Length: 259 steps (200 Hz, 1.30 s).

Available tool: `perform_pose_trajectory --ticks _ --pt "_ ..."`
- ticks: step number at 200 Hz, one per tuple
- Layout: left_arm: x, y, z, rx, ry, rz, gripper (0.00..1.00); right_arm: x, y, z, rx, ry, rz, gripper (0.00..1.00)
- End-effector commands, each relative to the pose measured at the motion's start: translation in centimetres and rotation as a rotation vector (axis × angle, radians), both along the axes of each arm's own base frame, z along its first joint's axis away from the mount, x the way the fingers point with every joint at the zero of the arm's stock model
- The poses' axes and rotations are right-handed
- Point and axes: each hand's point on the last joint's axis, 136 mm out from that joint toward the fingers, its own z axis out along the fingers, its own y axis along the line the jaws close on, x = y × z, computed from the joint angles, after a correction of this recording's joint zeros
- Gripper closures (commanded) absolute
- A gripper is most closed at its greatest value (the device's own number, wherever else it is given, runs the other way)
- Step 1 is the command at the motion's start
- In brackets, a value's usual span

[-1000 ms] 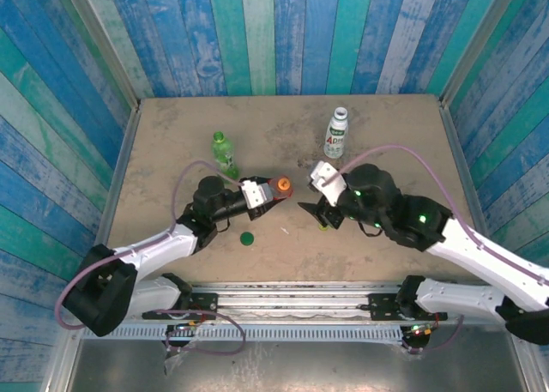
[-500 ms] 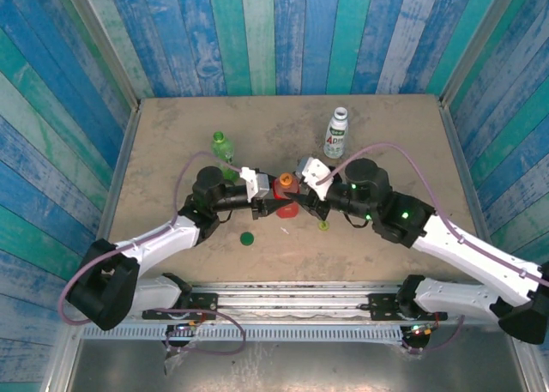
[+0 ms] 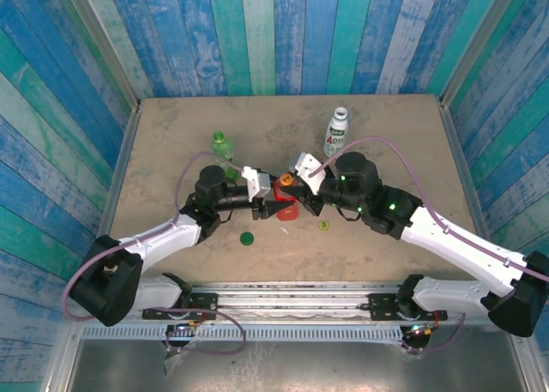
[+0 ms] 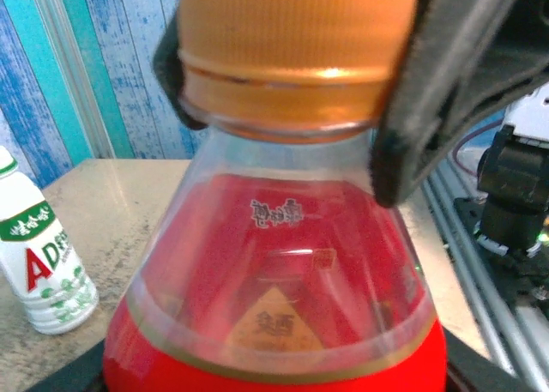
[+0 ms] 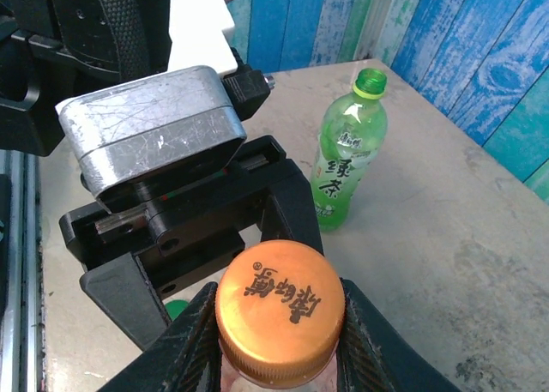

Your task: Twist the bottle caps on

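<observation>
Orange cap (image 4: 292, 40) sits on top of the red bottle (image 4: 274, 306). The bottle is straight up in the air above the middle of the table (image 3: 386, 126), so its long line runs up and down. The right pincer (image 5: 276, 306) reaches in from the right and is closed on the cap, with one finger pressed on each side of it. The left pincer (image 3: 273, 208) comes from the left, lower down, with a jaw on each side of the bottle's red body. Whether it squeezes the bottle or is a bit loose cannot be told. So the cap is right inside the right pincer, and that arm is the one to turn it. The turn should probably go round the up-and-down line. The bottle has to be held firm, or it may spin along.
</observation>
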Motion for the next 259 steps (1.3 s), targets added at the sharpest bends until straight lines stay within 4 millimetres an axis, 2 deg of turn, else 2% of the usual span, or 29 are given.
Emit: perform_pose_trajectory --ticks 1,18,26,38,54,71,95,134,169,189,191,194,220,259 --pt "1.0 0.1 0.0 -0.008 -0.003 0.056 0.2 0.5 0.2 0.1 0.037 0.01 -0.031 0.79" --pt "1.5 0.5 0.3 -0.031 -0.01 0.104 0.06 2.0 -0.4 -0.5 0.038 0.008 -0.115 0.8" --pt "1.5 1.1 1.5 -0.065 -0.036 0.143 0.0 2.9 -0.8 -0.9 0.032 0.007 -0.172 0.8" --pt "2.1 2.2 2.2 -0.105 -0.042 0.233 0.06 4.8 -1.9 -1.4 0.032 0.014 -0.284 0.81" --pt "3.0 4.0 2.4 -0.145 -0.033 0.372 0.06 7.4 -3.3 -2.0 0.051 0.036 -0.405 0.83" --pt "3.4 6.2 2.3 -0.181 -0.019 0.498 0.06 9.8 -3.9 -2.2 0.096 0.057 -0.47 0.83" --pt "3.4 8.2 1.2 -0.181 0.016 0.601 0.06 13.0 -3.4 -2.1 0.147 0.055 -0.486 0.82" --pt "3.3 9.5 -0.5 -0.148 0.054 0.669 0.06 18.9 -1.6 -3.0 0.141 0.056 -0.503 0.81" --pt "3.7 9.7 -0.7 -0.113 0.057 0.697 0.06 23.4 0.0 -3.7 0.138 0.061 -0.501 0.81" --pt "3.7 9.8 -0.9 -0.112 0.06 0.7 0.06 24.8 1.6 -4.6 0.127 0.071 -0.469 0.81" --pt "3.7 9.7 -0.9 -0.11 0.06 0.699 0.06 25.6 0.7 -4.6 0.127 0.068 -0.488 0.81" --pt "3.7 9.7 -1.1 -0.106 0.063 0.698 0.06 26.1 0.5 -4.9 0.122 0.069 -0.494 0.81" --pt "3.7 9.6 -1.2 -0.097 0.063 0.694 0.06 27.5 0.9 -6.3 0.085 0.074 -0.493 0.8" --pt "3.7 9.4 -1.4 -0.089 0.062 0.68 0.06 27.8 1.0 -8.2 0.044 0.094 -0.479 0.76"
